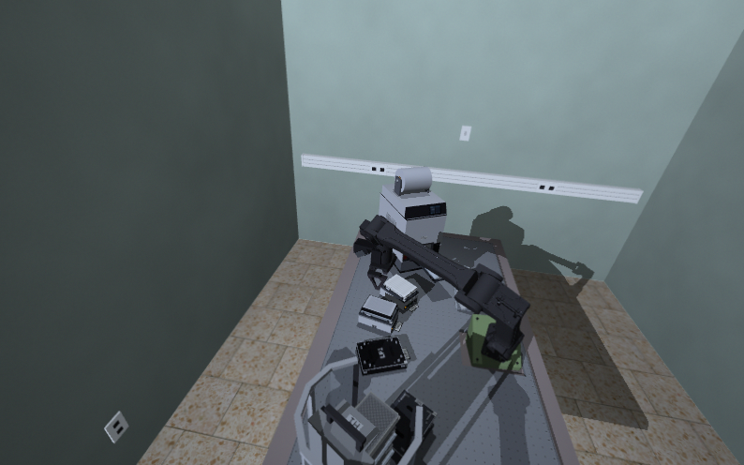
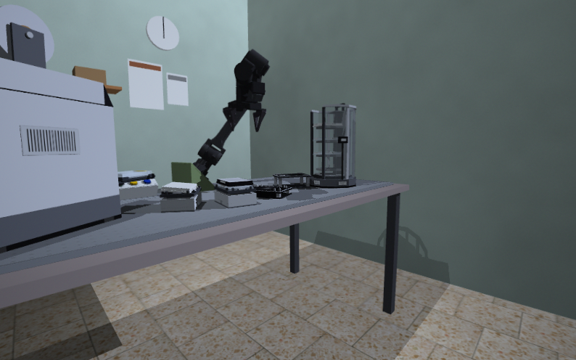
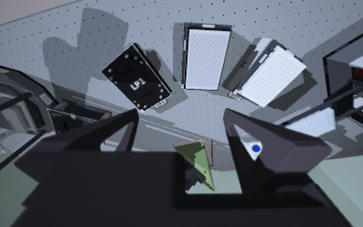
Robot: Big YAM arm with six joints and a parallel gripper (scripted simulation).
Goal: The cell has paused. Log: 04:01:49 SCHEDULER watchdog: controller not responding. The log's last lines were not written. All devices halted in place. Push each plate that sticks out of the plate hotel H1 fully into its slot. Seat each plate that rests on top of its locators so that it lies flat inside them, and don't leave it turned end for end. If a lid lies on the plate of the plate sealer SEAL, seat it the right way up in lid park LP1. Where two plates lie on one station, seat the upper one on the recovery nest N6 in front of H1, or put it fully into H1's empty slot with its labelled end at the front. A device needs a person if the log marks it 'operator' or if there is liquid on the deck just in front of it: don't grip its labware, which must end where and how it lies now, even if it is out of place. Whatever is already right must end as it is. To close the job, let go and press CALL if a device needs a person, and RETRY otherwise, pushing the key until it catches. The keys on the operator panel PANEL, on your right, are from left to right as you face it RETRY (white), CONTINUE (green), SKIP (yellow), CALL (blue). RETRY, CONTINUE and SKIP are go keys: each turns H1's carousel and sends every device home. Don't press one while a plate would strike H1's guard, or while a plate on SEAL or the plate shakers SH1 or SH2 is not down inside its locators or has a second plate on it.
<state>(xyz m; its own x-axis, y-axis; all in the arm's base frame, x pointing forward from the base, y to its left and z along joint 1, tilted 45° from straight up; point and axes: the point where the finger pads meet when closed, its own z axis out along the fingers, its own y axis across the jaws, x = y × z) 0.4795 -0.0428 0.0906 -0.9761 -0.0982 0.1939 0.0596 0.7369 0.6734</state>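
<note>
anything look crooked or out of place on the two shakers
Yes. In the wrist view the white plate on the shaker nearer the sealer sits skewed, corners overhanging its grey base, while the neighbouring white plate lies square. The open gripper hangs high above, holding nothing.

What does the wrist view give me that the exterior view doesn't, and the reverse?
Only the wrist view reads the LP1 lettering on the black lid park, seen from above.
Only the exterior view shows the tall clear cylindrical plate hotel whole, the table legs and the wall clock.
Both show the two white plates on the shakers and the open black gripper, holding nothing.
</note>
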